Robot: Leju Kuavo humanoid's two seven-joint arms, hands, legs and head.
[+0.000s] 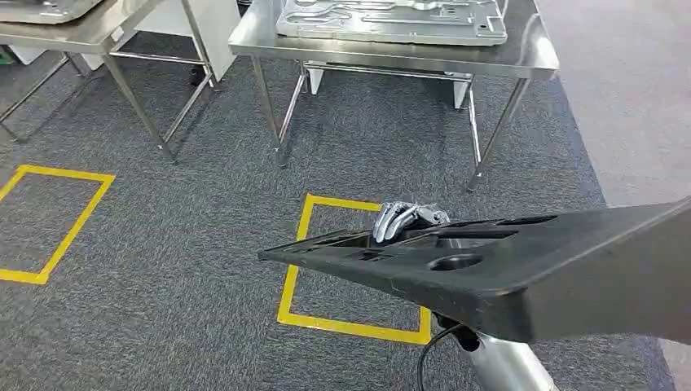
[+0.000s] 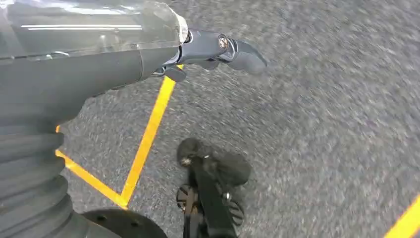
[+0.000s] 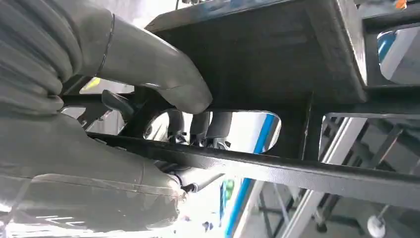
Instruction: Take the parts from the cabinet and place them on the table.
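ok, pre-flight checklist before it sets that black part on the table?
1. Grip on black part: ok. The right hand has fingers hooked through a slot, thumb on the other side.
2. Part attitude: not ok, tilted in the head view.
3. Left hand free: ok, holds nothing, hangs over carpet.
4. Room on steel table: not ok. A grey metal panel covers most of the visible top.
5. Path to table: ok, bare carpet and yellow floor marking.
6. Grip security under load: cannot tell.
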